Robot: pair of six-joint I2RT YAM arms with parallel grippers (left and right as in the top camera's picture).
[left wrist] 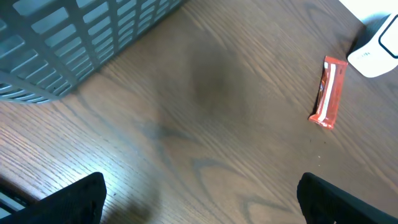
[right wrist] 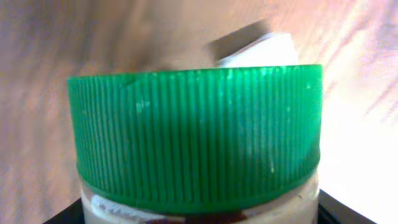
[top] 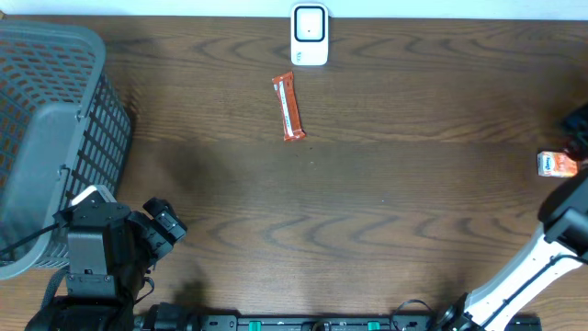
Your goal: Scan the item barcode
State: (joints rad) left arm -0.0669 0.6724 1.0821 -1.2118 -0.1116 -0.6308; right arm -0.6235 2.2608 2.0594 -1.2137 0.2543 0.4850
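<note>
A jar with a green ribbed lid (right wrist: 196,134) and a pale body fills the right wrist view. My right gripper (right wrist: 199,214) is shut on the jar, its black fingers (right wrist: 339,211) against the sides below the lid. In the overhead view that gripper is off the right edge. The white scanner (top: 310,35) stands at the table's far middle. Near the front left corner my left gripper (top: 165,225) hangs open over bare wood (left wrist: 202,202), holding nothing.
An orange snack bar (top: 289,108) lies just in front of the scanner, also seen at the right of the left wrist view (left wrist: 329,92). A grey mesh basket (top: 46,138) fills the left side. A small orange-and-white packet (top: 557,164) lies at the right edge.
</note>
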